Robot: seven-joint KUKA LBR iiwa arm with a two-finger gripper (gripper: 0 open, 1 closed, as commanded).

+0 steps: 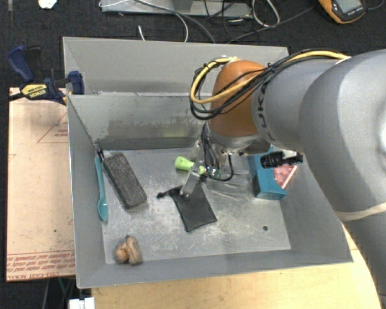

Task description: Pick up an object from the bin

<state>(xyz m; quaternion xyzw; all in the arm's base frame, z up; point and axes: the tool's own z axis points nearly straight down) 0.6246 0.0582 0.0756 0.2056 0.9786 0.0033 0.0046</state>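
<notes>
Grey metal bin point(83, 237). Gripper point(197, 177) low at centre, open or closed cannot be told, at the upper end of dark flat scraper point(196, 212). Left: grey block point(125, 180), teal spoon point(101, 195). Right: blue box point(267, 182), label unreadable. Front-left: tan lump point(128, 251). Beside gripper: green piece point(183, 165).

Matt metal, plastics and rough surfaces

The grey metal bin point(244, 234) is seen dull, scuffed and dusted whitish. The long dark block point(125, 180) is shown rough, the teal handle point(101, 195) smooth plastic, the dark flat sheet point(196, 212) matt, possibly rubber, and the arm's casing point(347, 121) glossy.
</notes>
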